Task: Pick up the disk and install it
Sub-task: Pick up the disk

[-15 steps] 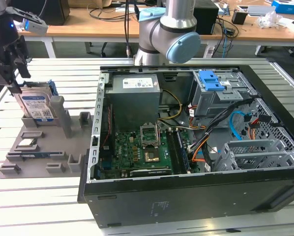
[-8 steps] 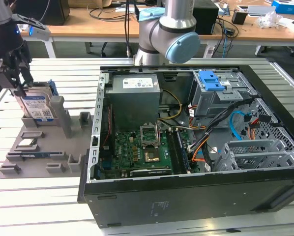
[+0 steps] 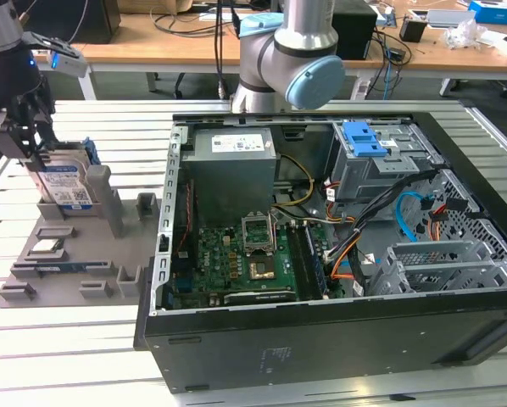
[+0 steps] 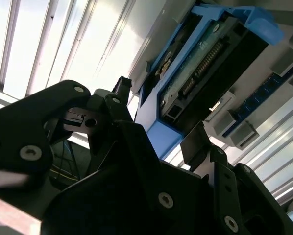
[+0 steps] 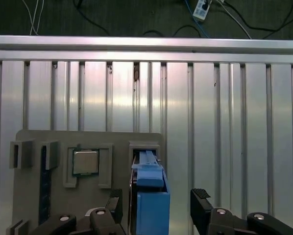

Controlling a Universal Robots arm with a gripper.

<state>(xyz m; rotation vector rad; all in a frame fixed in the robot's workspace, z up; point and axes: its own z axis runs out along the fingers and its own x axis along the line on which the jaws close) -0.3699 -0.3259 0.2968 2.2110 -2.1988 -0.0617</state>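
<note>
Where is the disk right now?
The disk stands on edge in the grey holder tray at the exterior view's left, beside the open computer case, with the open gripper straddling it.

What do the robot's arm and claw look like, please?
The silver-grey tubular metal arm has rounded light-blue joint caps. The matte black claw has angular, linked fingers fastened with small silver screws.
</note>
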